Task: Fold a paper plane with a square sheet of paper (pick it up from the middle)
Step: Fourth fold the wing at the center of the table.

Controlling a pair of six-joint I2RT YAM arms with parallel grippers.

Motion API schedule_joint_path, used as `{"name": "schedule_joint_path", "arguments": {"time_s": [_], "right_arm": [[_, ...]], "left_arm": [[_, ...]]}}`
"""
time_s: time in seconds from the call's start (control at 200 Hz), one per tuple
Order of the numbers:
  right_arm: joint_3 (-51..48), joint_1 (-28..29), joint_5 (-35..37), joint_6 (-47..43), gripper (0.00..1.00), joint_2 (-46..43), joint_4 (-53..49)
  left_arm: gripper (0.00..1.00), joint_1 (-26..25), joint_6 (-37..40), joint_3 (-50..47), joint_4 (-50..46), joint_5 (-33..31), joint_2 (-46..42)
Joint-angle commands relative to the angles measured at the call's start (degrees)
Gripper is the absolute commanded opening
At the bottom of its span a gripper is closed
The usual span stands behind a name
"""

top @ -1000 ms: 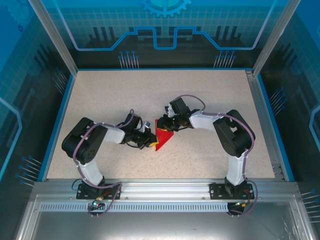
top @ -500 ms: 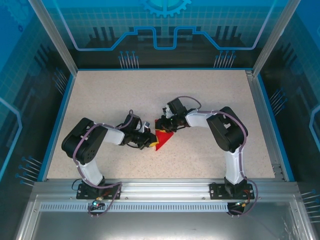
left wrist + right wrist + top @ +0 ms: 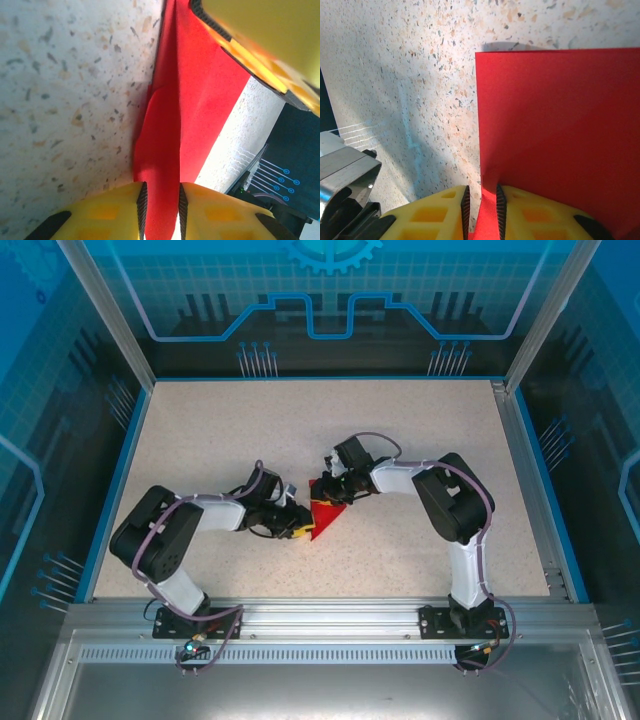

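Red paper [image 3: 560, 125] edge between right hand [image 3: 481, 210] fingers [image 3: 435, 215].

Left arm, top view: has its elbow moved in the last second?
Yes. The left arm's elbow has swung down-left, nearer the aluminium rail and the table's blue left border.

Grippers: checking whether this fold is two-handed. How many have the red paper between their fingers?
2. The left gripper straddles a raised fold of the red paper; the right gripper straddles its edge. How tightly either presses is unclear.
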Motion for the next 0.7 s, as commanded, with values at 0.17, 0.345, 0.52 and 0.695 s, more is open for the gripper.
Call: {"name": "schedule_joint_path", "arguments": {"time_s": [0.17, 0.345, 0.52, 0.695], "right_arm": [[-1.8, 0.5, 1.1, -1.1, 0.24, 1.6, -4.0], [-2.2, 0.5, 1.1, -1.1, 0.24, 1.7, -3.9], [-2.3, 0.3, 1.1, -1.0, 0.24, 1.8, -3.8], [-2.3, 0.3, 1.0, -1.0, 0.24, 1.9, -3.8]], "left_arm": [[0.25, -0.2, -0.4, 2.5, -0.9, 3.1, -1.6], [0.22, -0.2, 0.1, 3.1, -1.0, 4.2, 0.1], [0.20, -0.2, 0.3, 3.0, -1.7, 4.1, 1.6], [0.20, -0.2, 0.4, 2.8, -2.1, 4.2, 2.7]]}}
